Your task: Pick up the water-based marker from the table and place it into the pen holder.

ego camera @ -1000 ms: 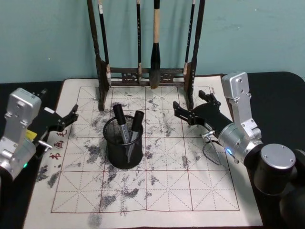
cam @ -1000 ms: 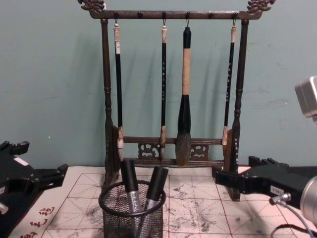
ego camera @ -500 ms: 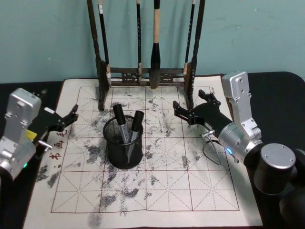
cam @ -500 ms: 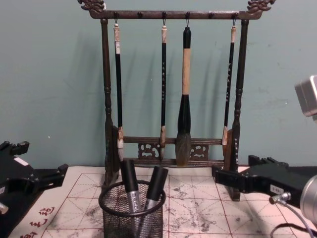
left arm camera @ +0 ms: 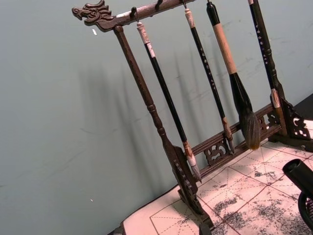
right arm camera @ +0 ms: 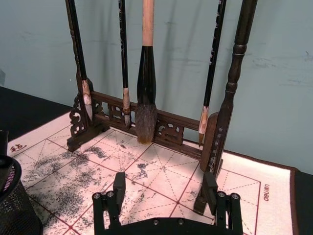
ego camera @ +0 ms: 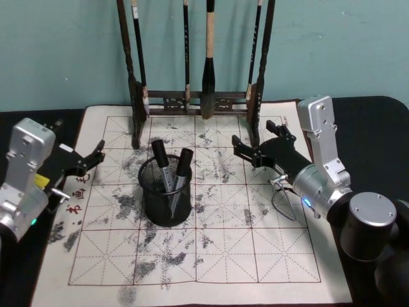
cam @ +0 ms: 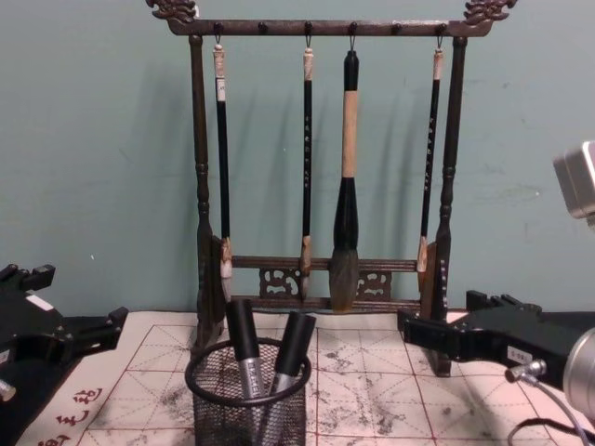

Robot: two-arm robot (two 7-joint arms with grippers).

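Two markers [ego camera: 171,167] stand inside pen holder [ego camera: 166,192], mid-mat; none left on table [ego camera: 383,121], so placing looks done. Left gripper [ego camera: 96,155] left of holder, right gripper [ego camera: 259,148] right of it, both released, empty. Next: prob. just retract.

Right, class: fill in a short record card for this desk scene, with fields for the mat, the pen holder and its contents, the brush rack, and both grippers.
mat: whitish calligraphy mat with red grid lines and grey ink stains
pen holder: black mesh cup upright on the mat, in front of the brush rack
contents: two markers standing in the pen holder, leaning
brush rack: dark wooden brush rack at the back, four brushes hanging
left gripper: at the mat's left edge, fingers open, empty
right gripper: right of the pen holder, fingers open, empty
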